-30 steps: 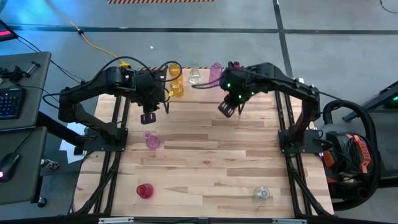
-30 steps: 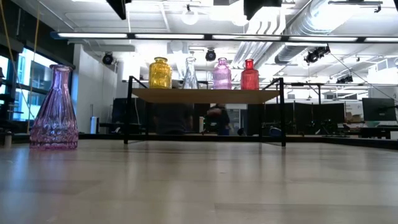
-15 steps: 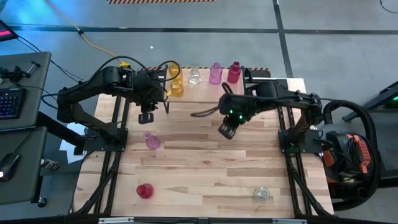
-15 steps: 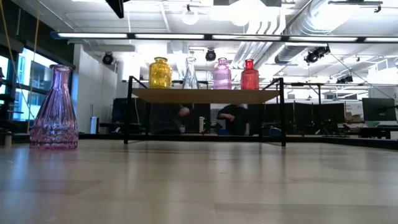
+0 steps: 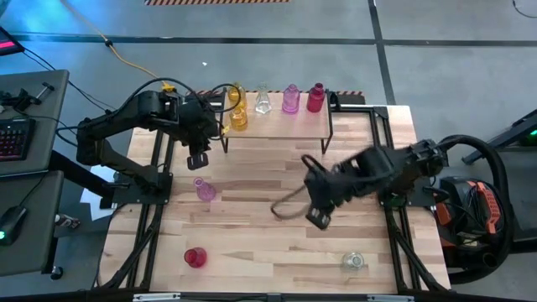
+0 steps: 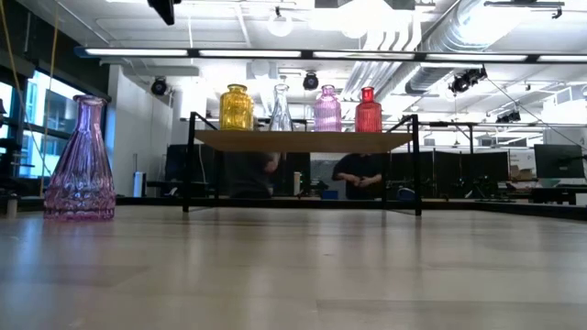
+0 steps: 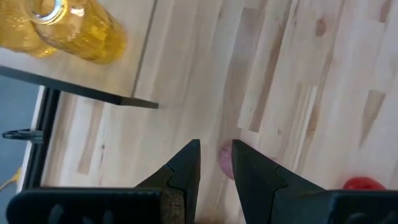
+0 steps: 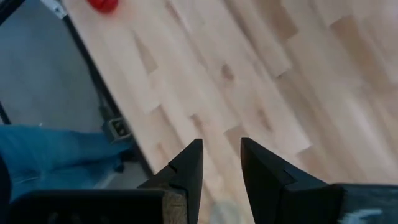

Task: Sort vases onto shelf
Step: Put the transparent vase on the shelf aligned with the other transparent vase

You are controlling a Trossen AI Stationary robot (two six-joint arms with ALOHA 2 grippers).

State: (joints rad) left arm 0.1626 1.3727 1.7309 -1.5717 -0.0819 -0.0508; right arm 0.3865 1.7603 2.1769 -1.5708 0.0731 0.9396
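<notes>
The vases are glass, so probably smooth, fragile and light; the narrow neck seems the safest place to grip. On the shelf (image 5: 277,124) I count five: two yellow (image 5: 238,118), one clear (image 5: 263,101), one pink (image 5: 290,99), one red (image 5: 315,97). On the bench (image 5: 277,235) remain three: pink (image 5: 205,190), red (image 5: 195,257), clear (image 5: 353,261). Both the left end effector (image 5: 200,157) and the right end effector (image 5: 317,217) hold nothing, fingers slightly apart.

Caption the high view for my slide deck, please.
Five vases line the shelf; right gripper swings over the table, empty.
</notes>
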